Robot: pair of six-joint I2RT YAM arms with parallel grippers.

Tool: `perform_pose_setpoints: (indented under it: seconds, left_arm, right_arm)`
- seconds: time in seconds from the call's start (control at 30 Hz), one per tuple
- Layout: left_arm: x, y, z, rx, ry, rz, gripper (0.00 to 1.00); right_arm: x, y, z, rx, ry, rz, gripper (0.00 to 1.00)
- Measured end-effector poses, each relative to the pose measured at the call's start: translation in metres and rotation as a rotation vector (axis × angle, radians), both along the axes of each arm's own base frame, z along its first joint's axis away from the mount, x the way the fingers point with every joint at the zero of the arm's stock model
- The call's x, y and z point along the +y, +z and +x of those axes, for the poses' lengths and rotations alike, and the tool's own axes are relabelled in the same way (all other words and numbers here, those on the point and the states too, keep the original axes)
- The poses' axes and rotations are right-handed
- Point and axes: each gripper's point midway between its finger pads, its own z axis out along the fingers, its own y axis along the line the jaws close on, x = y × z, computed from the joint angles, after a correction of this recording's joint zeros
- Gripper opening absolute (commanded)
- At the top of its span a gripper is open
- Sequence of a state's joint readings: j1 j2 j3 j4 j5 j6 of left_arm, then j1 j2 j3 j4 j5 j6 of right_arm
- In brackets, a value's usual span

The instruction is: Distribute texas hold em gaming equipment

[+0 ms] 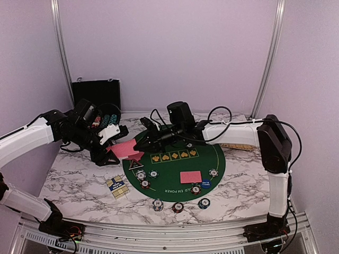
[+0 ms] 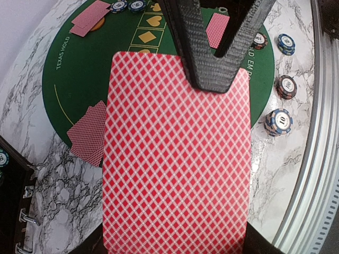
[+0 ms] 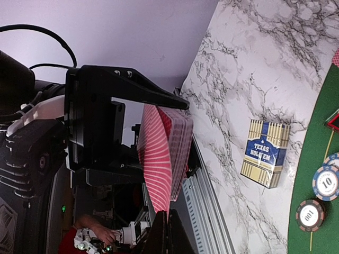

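The right gripper [image 3: 167, 230] shows as two dark fingers pressed together at the bottom of the view, pinching the low corner of a red-backed card [image 3: 154, 169]. Straight ahead of the tips, that card stands out from a deck [image 3: 181, 143] clamped in the left gripper [image 3: 168, 138], whose black fingers close on it from above and below. To the tool's right, on the marble table [image 3: 249, 69], lies a blue-and-gold card box [image 3: 265, 153]. Farther right, on a green mat [image 3: 317, 153], sit a blue chip [image 3: 325, 182], a dark chip [image 3: 310, 215] and a triangular button [image 3: 333, 120].
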State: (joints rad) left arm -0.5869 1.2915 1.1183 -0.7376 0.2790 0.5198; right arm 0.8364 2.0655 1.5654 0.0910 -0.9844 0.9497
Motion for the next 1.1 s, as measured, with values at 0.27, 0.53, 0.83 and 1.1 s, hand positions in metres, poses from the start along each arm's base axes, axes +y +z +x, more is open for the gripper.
perform_pose_setpoints:
  seconds: [0.27, 0.53, 0.83, 1.1]
  left_arm:
    - [0.0, -0.001, 0.0, 0.002, 0.0, 0.002, 0.0]
    - [0.0, -0.001, 0.0, 0.002, 0.0, 0.002, 0.0]
    - [0.0, -0.001, 0.0, 0.002, 0.0, 0.001, 0.0]
    - [0.0, -0.001, 0.0, 0.002, 0.0, 0.001, 0.0]
  right_arm:
    - [-0.027, 0.001, 0.007, 0.007, -0.041, -0.024, 0.0]
    - [-0.05, -0.008, 0.006, 0.017, -0.066, -0.059, 0.0]
    - [-0.117, -0.029, 0.011, 0.043, -0.162, -0.134, 0.0]
    - [-0.188, -0.085, 0.01, 0.119, -0.28, -0.265, 0.0]
